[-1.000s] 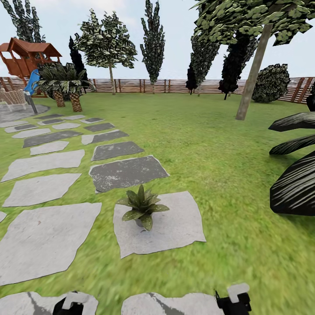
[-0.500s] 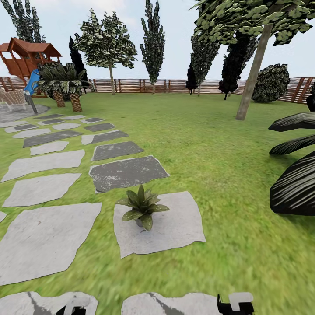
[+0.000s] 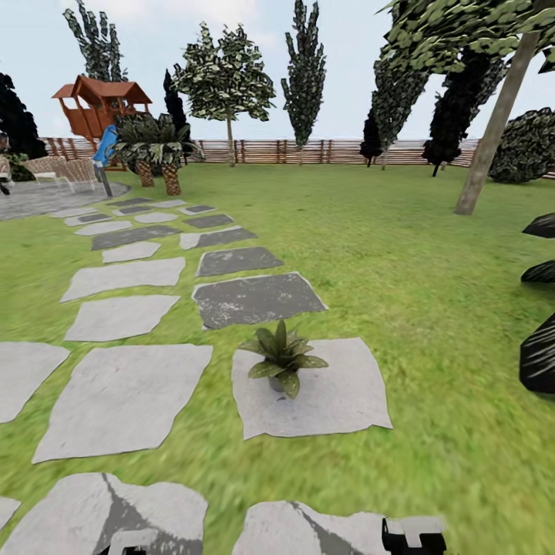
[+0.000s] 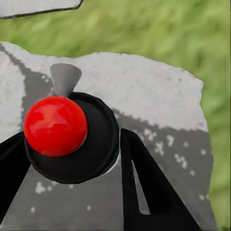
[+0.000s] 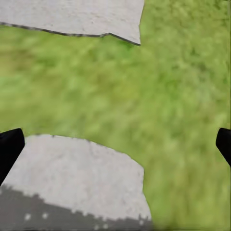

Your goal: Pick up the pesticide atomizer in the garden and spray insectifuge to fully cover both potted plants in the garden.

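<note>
One potted plant [image 3: 283, 361], a low rosette of olive-green leaves in a small grey pot, stands on a pale stepping stone [image 3: 339, 397] just ahead in the head view. The other potted plant is out of view. The pesticide atomizer [image 4: 67, 132] has a black round top, a red knob and a grey nozzle. My left gripper [image 4: 72, 144] is shut on it, a black finger on each side. At the head view's lower edge are the tops of the left gripper [image 3: 131, 543] and the right gripper [image 3: 414, 533]. My right gripper [image 5: 118, 144] is open over grass and stone.
Grey stepping stones [image 3: 123, 274] run away to the left toward a paved patio [image 3: 38, 199]. A huge dark striped-leaf plant [image 3: 539, 354] stands at the right edge, a tree trunk [image 3: 493, 131] further back. Palms [image 3: 158, 150] and a brown fence [image 3: 324, 151] line the far lawn.
The whole head view has shifted, with everything now further right: the camera turned left. The plant and stones have not moved on the ground. Both grippers stay low at the frame's edge.
</note>
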`<state>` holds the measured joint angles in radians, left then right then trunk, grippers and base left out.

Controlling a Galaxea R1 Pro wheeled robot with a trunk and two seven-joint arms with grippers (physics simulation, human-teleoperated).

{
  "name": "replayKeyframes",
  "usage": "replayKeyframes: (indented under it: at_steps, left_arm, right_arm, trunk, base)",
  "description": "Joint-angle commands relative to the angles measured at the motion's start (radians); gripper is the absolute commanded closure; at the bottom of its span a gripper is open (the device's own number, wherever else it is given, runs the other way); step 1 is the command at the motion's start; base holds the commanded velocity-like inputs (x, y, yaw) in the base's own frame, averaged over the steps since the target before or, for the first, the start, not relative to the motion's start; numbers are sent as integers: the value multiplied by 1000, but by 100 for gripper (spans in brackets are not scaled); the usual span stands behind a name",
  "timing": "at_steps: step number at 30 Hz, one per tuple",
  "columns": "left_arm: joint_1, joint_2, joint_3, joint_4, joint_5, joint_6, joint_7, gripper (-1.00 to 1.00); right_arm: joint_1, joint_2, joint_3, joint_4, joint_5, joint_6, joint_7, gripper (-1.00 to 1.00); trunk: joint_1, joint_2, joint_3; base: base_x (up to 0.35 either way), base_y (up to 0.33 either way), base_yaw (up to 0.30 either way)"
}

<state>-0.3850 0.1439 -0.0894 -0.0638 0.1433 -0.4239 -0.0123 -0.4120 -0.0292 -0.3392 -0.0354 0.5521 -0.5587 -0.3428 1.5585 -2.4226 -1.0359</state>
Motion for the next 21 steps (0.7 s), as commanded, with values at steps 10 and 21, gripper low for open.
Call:
replayKeyframes:
  at_steps: [10,21]
  left_arm:
    - [1,5,-10,1,91,-3,-3,100]
    - [2,-3,-13,1,79,-1,-4,100]
  right_arm:
    - [-1,20,-6,2,11,-2,-5,-100]
    - [-1,21,-6,3,11,-3,-5,-100]
  trunk:
    - [-1,0,-4]
    - [-1,0,-5]
  base:
    - [-226,236,276]
    - [-38,130,276]
